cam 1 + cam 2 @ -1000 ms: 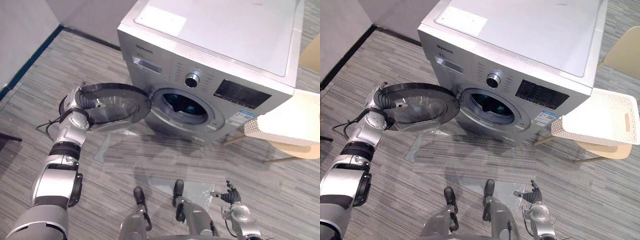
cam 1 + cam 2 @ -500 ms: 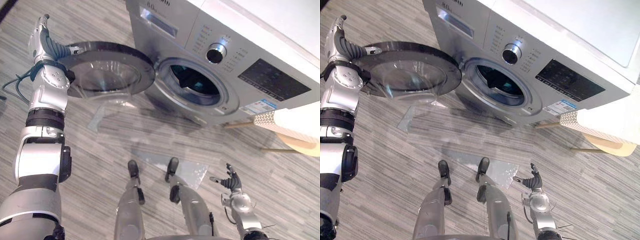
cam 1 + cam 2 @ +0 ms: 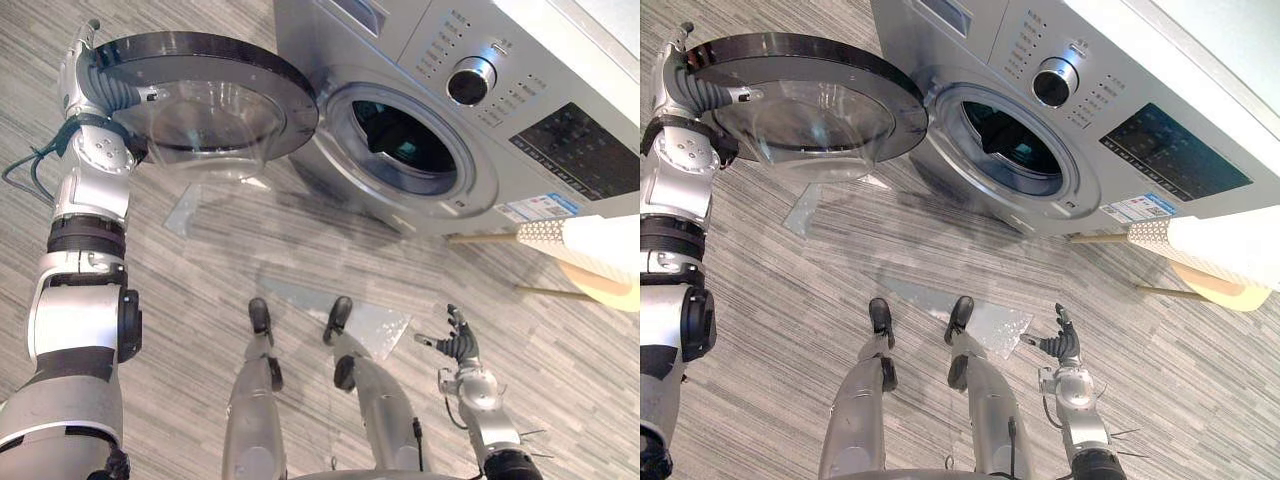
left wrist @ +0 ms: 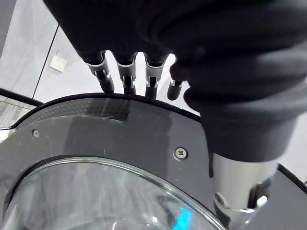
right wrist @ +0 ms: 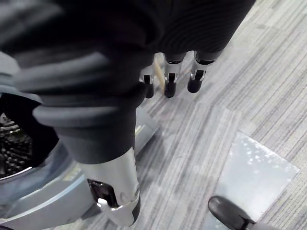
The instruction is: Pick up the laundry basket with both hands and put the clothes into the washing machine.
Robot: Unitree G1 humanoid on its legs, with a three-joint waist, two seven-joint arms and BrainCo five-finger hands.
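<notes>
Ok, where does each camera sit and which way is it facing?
Left and right eye views: on the head, facing down at the washing machine, its open door and the laundry basket; both arms show, left hand at the door's rim, right hand low.
Left wrist view: on that wrist, along straight fingers onto the door's glass.
Right wrist view: on that wrist, along straight fingers toward floor and drum.
Shared: the door, head and left wrist.

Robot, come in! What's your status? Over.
Left hand open, resting on the open door. Right hand open, empty, down low. Basket untouched on a wooden seat beside the washer. Nothing blocking the drum.
</notes>
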